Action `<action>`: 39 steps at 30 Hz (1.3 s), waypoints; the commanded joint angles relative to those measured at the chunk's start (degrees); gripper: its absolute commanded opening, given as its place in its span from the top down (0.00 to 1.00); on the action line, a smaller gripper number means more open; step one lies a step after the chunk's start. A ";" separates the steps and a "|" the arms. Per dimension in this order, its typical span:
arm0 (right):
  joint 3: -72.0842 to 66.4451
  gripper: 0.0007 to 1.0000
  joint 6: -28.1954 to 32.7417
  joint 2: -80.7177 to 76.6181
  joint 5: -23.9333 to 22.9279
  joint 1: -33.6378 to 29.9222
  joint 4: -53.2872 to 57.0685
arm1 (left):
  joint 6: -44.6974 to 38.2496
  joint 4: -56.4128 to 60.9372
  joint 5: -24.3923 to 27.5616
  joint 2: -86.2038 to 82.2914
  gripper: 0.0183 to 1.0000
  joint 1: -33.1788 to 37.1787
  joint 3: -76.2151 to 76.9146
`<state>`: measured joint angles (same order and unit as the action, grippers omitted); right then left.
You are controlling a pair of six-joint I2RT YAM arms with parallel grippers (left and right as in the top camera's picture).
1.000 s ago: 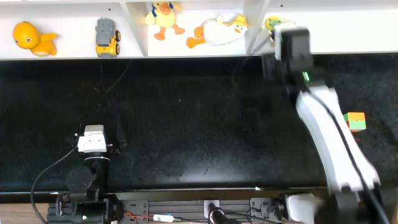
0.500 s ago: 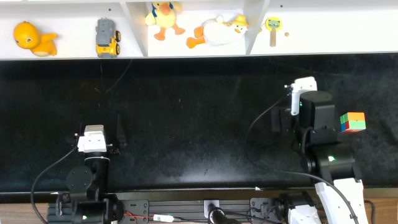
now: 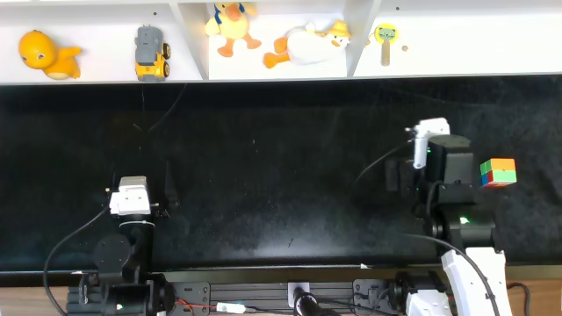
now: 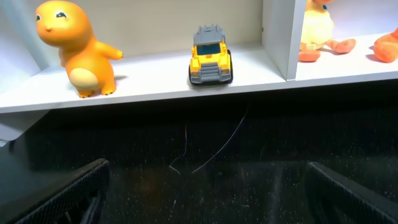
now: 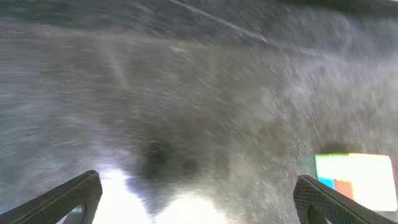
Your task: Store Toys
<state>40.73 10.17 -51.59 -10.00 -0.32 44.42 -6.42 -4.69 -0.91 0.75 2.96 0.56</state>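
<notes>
Desk: a black desk [image 3: 263,175] is seen from above, with a white shelf [image 3: 281,72] along its far edge.
Left arm: the left fingers [image 4: 68,193] are spread wide apart and nothing is held between them; they are kept high over the desk, well short of the shelf.
Right arm: the right fingers [image 5: 62,199] are also spread wide apart with nothing gripped, and are pointed down at bare desk.
Cube: a multicoloured cube [image 3: 498,172] is set on the desk just beside the right fingers, to their outer side, not touched and not between them; in the right wrist view the cube [image 5: 356,177] is seen close to one finger.
Truck: a yellow and grey toy truck [image 4: 211,56] is stood on the shelf, straight ahead of the gap between the left fingers.
Orange figure: a round orange toy creature [image 4: 73,46] is stood upright in the same compartment as the truck, ahead of the left fingers and off to one side.
Plush ducks: a yellow plush duck [image 3: 232,25] and a white plush duck [image 3: 307,42] lying flat are kept in the next compartment, well apart from both pairs of fingers.
Small toy: a small yellow and green toy [image 3: 385,39] is placed in the compartment beyond the right fingers.
</notes>
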 commanded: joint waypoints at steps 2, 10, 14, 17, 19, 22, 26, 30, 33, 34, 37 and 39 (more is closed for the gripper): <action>-6.16 0.00 8.20 -0.15 2.08 -13.22 -7.37 | -0.87 -0.13 -0.09 -0.63 0.00 -0.42 -0.11; -6.71 0.00 26.03 -3.45 10.88 -33.88 -14.82 | -0.87 -0.13 -0.09 -0.63 0.00 -0.42 -0.11; -5.68 0.00 30.25 -9.40 14.73 -40.81 -16.65 | -0.87 -0.13 -0.09 -0.63 0.00 -0.42 -0.11; -3.10 0.00 31.28 -14.36 18.25 -44.52 -16.63 | -0.87 -0.13 -0.09 -0.63 0.00 -0.42 -0.11; -0.90 0.00 31.47 -17.44 21.33 -46.47 -16.59 | -0.87 -0.13 -0.09 -0.63 0.00 -0.42 -0.11; 2.45 0.00 31.52 -21.49 24.02 -48.15 -15.96 | -0.87 -0.13 -0.09 -0.63 0.00 -0.42 -0.11; 6.05 0.00 32.28 -26.40 24.17 -48.48 -16.06 | -0.87 -0.13 -0.09 -0.61 0.00 -0.42 -0.11; 6.84 0.00 32.22 -30.03 24.09 -48.41 -16.33 | -0.87 -0.13 -0.09 -0.61 0.00 -0.42 -0.11; 6.82 0.00 32.22 -32.00 23.47 -48.41 -14.97 | -0.87 -0.13 -0.09 -0.63 0.00 -0.42 -0.11; 6.82 0.00 32.26 -32.41 23.28 -48.46 -14.60 | -0.87 -0.13 -0.09 -0.63 0.00 -0.42 -0.11; 6.78 0.00 32.26 -32.85 22.08 -48.48 -14.53 | -0.87 -0.11 -0.09 -0.61 0.00 -0.42 -0.11; 6.75 0.00 32.28 -33.05 22.16 -48.48 -14.97 | -0.87 -0.13 -0.09 -0.61 0.00 -0.42 -0.11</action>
<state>46.52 42.06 -84.62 12.19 -48.45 29.95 -6.42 -4.69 -0.91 0.75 2.96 0.56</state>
